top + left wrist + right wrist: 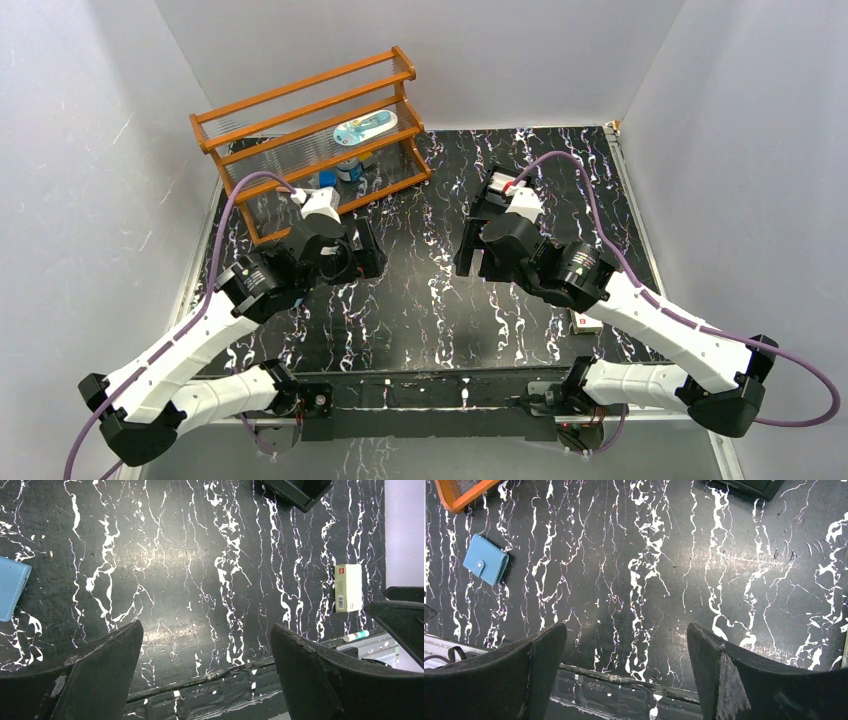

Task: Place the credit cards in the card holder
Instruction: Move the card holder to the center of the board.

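I see one card holder (486,559). It is blue, folded shut, and lies flat on the black tabletop (420,310) with its little snap tab facing up. It sits slanted: from the right wrist camera its long side runs from upper left to lower right. It is not far from a corner of the one orange wooden rack (310,120) and off to the left of both hands.

There are two hands. The left hand (205,627) has its fingers wide apart with nothing between them, and only bare tabletop below. The right hand (625,627) is just the same.

The rack holds a few things, among them one white and blue packet (365,128) on a middle shelf and one small jar (348,168) lower down. One black tray (754,486) sits farther back; I cannot tell what is in it. One small pale box (347,587) with a red patch lies by the right arm, with one white tube (356,636) just beside it.
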### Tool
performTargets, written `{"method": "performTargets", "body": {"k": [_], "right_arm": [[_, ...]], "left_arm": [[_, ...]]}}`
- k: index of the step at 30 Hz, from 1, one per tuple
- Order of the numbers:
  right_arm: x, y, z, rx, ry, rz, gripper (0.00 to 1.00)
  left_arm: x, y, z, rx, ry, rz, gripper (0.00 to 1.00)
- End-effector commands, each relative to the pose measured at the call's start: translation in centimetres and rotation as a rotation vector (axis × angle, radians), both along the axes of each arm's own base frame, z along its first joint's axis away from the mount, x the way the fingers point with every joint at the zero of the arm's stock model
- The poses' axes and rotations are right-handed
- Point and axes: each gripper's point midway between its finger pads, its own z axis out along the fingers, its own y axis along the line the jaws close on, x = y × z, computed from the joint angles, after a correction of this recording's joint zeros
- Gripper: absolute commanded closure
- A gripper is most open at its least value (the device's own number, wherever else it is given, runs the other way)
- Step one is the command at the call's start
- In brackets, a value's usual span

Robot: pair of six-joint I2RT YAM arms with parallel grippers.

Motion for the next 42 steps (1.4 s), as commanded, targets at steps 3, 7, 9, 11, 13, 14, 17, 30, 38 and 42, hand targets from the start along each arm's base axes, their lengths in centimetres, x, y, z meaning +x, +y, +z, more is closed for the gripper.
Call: {"method": "performTargets", "body": {"k": [3,7,9,11,13,14,17,30,38,42], "right_arm": [[0.7,-0.3,2.5,0.051,-0.055,-0.039,0.02],[0.8,-0.4,2.5,0.045,-0.059,-0.045,0.02],[0.8,-0.4,2.6,0.05,-0.06,-0.044,0.02],[0.7,-0.3,2.6,0.054,-0.057,-0.039,0.02],[0.5,-0.2,2.6,0.061,-0.052,-0.031,0.02],[0.5,-0.1,2.5,0.063,-0.053,-0.028,0.02],[0.7,0.1,2.3,0.056,-0.068,-0.006,0.02],[-0.2,1.2,4.0,0.172,-0.134,0.09,0.02],[-0.1,-0.2,4.6,0.174,-0.197,0.075,0.02],[0.1,-0.6,4.7,0.144,-0.215,0.078,0.02]], "left_arm": [[1.0,1.5,-0.3,0.084,-0.03,0.062,0.01],[1.6,2.7,-2.0,0.148,-0.023,0.132,0.03],[1.9,4.6,-3.1,0.199,-0.014,0.257,0.06],[2.1,6.7,-4.0,0.254,0.02,0.386,0.09],[2.6,8.2,-5.3,0.299,0.081,0.463,0.11],[2.9,9.1,-6.0,0.294,0.126,0.504,0.12],[3.7,11.8,-8.0,0.209,0.242,0.616,0.1],[4.9,18.7,-14.5,0.213,0.404,0.957,0.23],[7.5,17.8,-17.8,0.203,0.451,0.829,0.22],[7.7,17.0,-19.8,0.234,0.526,0.747,0.21]]}}
